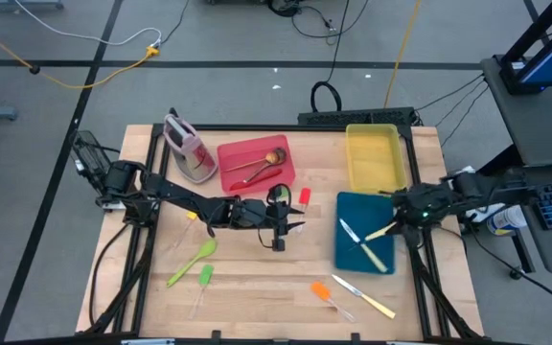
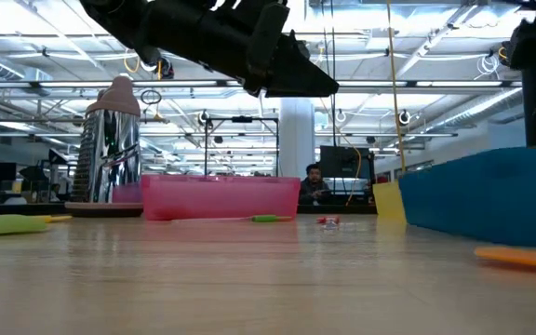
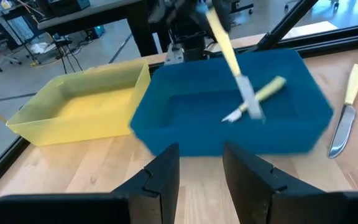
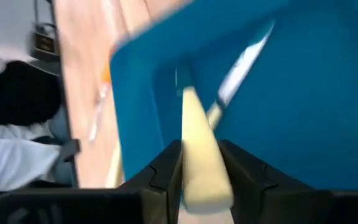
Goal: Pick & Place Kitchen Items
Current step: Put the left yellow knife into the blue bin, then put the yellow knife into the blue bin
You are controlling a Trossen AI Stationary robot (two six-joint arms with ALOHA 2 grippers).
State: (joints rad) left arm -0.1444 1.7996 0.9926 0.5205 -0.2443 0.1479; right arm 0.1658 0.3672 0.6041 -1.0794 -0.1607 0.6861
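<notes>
Wooden tabletop [image 1: 257,287] carried three trays: a red tray [image 1: 233,158] toward 11 o'clock, a yellow tray [image 1: 353,165] toward 1 o'clock, and a blue tray [image 1: 345,257] toward 3 o'clock. A pink-and-grey container [image 1: 188,149] stood just beside the red tray on its 9 o'clock side.

Right hand [image 4: 199,163] hung over the blue tray's 3 o'clock edge. Its fingers were closed on the cream handle of a knife [image 4: 201,155], blade pointing down into the tray. A second cream-handled knife [image 1: 376,257] lay flat inside the blue tray, and its blade crossed under the held one in the left wrist view.

Left hand [image 3: 199,163] was above the tabletop centre, facing the blue tray. Its fingers stood partly apart with nothing between them.

Remaining items were located as follows:
- A wooden spoon [image 1: 262,163] lay in the red tray.
- A green spoon [image 1: 192,261] lay on the tabletop toward 8 o'clock.
- A green-headed spatula [image 1: 203,280] lay just beside that spoon, toward 6 o'clock of it.
- An orange-headed spatula [image 1: 326,294] lay toward 5 o'clock.
- A third cream-handled knife [image 1: 364,298] lay near the orange-headed spatula, outside the blue tray.
- A small red piece [image 1: 304,197] lay between the red and blue trays; its type could not be determined.
</notes>
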